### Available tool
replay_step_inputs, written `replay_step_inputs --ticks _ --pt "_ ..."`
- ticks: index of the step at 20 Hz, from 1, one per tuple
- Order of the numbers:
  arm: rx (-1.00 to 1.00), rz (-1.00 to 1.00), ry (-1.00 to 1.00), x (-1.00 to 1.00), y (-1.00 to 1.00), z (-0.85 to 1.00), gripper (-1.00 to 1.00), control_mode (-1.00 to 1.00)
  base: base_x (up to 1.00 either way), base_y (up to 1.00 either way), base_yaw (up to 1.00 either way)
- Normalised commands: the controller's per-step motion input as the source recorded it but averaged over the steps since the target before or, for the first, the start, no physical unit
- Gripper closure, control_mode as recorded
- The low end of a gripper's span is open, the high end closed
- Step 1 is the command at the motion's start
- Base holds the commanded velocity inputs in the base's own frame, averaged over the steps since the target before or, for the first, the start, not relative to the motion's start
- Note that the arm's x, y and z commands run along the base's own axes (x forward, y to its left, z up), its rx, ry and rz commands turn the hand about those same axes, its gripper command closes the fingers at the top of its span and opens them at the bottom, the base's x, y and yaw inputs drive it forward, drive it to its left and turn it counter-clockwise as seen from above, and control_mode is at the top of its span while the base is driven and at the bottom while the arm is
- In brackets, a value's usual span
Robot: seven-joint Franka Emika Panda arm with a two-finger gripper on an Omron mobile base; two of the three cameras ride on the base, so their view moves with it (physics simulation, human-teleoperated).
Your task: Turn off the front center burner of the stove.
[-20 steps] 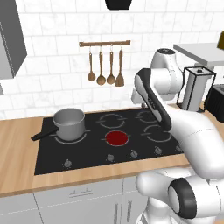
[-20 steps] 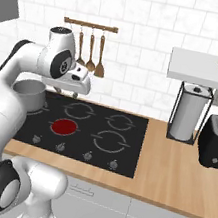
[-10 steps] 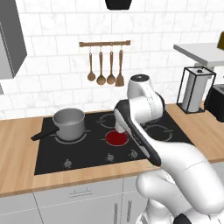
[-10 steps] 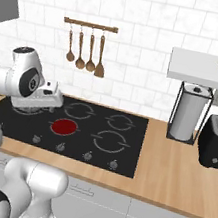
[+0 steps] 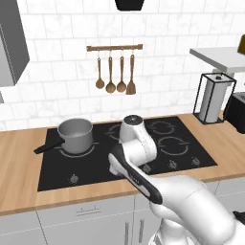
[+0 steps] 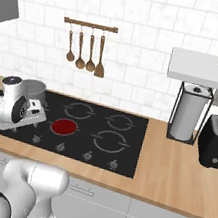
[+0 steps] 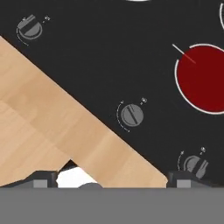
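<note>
Hand view: the burner [image 7: 204, 78] is seen glowing red at the right edge, on the black glass of the stove [image 7: 100, 57]; three grey knobs are seen, one at upper left [image 7: 29, 28], one in the middle [image 7: 132, 115] and one at lower right [image 7: 195, 165], just above the right fingertip [image 7: 183, 180].
Burner place: in the right base view the red disc [image 6: 62, 127] lies in the front row of the stove [image 6: 124, 149], with the knob row [image 6: 73, 151] near the front edge, by the counter [image 6: 170, 177].
End effector: the two tips are seen set wide apart at the bottom of the hand view, with nothing between them but wood and the white robot base; it is judged open and empty.
Arm: in the left base view the wrist [image 5: 136, 143] hangs low over the front middle of the stove, hiding the burner.
Pot: a grey pot [image 5: 75, 135] stands on the left zone, well apart from the knobs.
Risk, wrong knob: the knobs look alike and which one governs the red zone cannot be told; another zone could be switched.
Risk, missed grip: no knob is centred between the tips, so the glass or counter edge could be struck if the descent is made as aimed.
</note>
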Motion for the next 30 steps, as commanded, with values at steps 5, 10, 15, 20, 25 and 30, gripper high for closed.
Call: replay_step_inputs --ticks 5,10,15,20,25,30 --pt "0.00 0.00 -0.03 0.42 0.09 -0.25 -1.00 -1.00 0.00 0.00 0.00" --pt "0.00 0.04 0.09 0.23 0.01 -0.20 -1.00 -1.00 0.00 0.00 0.00" --pt "0.00 0.08 0.13 0.29 0.01 -0.30 -1.00 -1.00 0.00 0.00 0.00" --pt "-0.03 0.06 0.05 0.14 0.05 -0.24 -1.00 -1.00 0.00 0.00 0.00" --pt "-0.01 0.05 0.00 0.02 0.03 -0.25 -1.00 -1.00 0.00 0.00 0.00" --pt "0.00 0.06 0.00 0.07 0.00 -0.24 -1.00 -1.00 0.00 0.00 0.00"
